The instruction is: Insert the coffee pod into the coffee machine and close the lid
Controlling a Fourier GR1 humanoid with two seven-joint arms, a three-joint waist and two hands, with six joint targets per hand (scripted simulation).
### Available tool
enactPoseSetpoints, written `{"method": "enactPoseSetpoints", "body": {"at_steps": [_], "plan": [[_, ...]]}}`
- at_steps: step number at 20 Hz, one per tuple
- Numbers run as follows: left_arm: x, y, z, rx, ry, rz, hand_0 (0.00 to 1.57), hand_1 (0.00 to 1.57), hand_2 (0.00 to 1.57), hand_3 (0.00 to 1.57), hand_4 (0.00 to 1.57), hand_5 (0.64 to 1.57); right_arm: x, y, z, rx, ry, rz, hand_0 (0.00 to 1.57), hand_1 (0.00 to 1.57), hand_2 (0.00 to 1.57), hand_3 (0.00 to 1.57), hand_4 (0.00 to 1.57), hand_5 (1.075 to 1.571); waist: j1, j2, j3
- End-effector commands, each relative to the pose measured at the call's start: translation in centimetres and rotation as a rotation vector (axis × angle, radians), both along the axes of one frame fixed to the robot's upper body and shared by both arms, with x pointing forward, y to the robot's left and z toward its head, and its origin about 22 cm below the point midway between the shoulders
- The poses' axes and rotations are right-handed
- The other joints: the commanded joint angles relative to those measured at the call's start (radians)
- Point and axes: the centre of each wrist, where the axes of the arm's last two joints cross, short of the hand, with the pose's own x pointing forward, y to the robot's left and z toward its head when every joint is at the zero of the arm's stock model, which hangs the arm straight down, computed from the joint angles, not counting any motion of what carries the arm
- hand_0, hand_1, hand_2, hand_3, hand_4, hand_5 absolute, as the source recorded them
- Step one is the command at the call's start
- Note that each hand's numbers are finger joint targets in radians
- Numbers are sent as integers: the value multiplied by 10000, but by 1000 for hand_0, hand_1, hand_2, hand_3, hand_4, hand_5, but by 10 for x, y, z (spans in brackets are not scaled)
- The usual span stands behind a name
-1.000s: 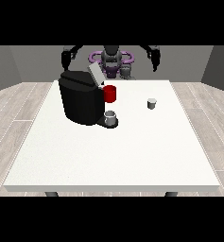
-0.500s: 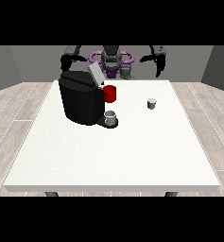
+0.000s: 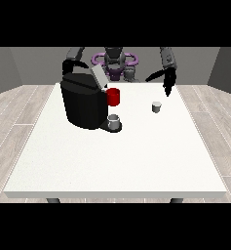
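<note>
Two hands are showing at the far side of the white table (image 3: 136,161). The hand at the view's right (image 3: 168,79) is hanging above the table's far right part, its fingers pointing straight down and its thumb sticking out to the left, holding nothing. It is hovering near the coffee pod (image 3: 156,107), a bit farther back and to the right of it, and not touching it. The pod, a small pale cup, is sitting upright on the table, well apart to the right of the coffee machine (image 3: 85,102). The machine, a black block, is standing on the far left part of the table, with its grey lid (image 3: 98,77) tilting up open at its top. A red part (image 3: 113,96) is sticking out on the machine's right side, and below it a small grey cup (image 3: 114,120) is resting on the machine's base. The hand at the view's left (image 3: 67,66) is sitting behind the machine's far left corner; whether its fingers are released or clenched I cannot tell.
</note>
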Motion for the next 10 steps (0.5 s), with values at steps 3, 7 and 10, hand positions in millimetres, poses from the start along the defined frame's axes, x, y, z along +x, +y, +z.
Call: {"method": "enactPoseSetpoints", "body": {"at_steps": [3,7,10], "plan": [[26,5,17,2152,-560,560,0,0,0,0,0,1571,23,6,13,-252,-909,-10,0,0,0,0,413,1571,-371,1307,3],[33,46,22,2843,-25,753,0,0,0,0,0,1571,22,12,25,-304,-557,464,0,0,0,0,494,1571,-624,1415,-5],[45,52,28,2963,-438,1091,0,0,0,0,0,1571,31,8,38,-463,-1419,353,0,0,0,0,514,1571,-916,2453,-6]]}}
